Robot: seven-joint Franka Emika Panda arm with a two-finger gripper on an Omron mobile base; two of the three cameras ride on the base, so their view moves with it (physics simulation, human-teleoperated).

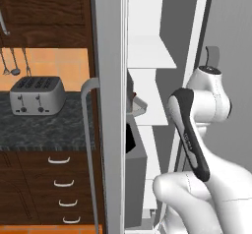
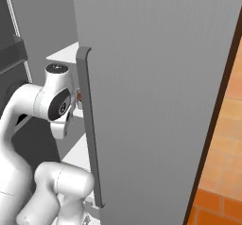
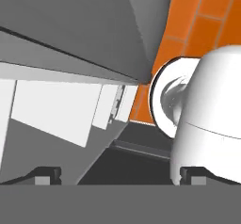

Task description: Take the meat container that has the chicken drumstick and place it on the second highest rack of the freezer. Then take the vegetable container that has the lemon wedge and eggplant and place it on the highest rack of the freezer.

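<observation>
The arm [image 1: 197,144] rises at the near edge and bends into the open freezer [image 1: 109,56], between its door and white interior. In the hand view the two dark fingertips [image 3: 47,175] stand far apart with nothing between them, so the jaws are wide open and empty. Further in, a pale tray [image 1: 138,106] with something reddish rests on a white shelf [image 1: 152,115]; which rack that is I cannot tell. Beyond the door, to the left, a toaster [image 1: 37,95] sits on the dark worktop [image 1: 44,130].
</observation>
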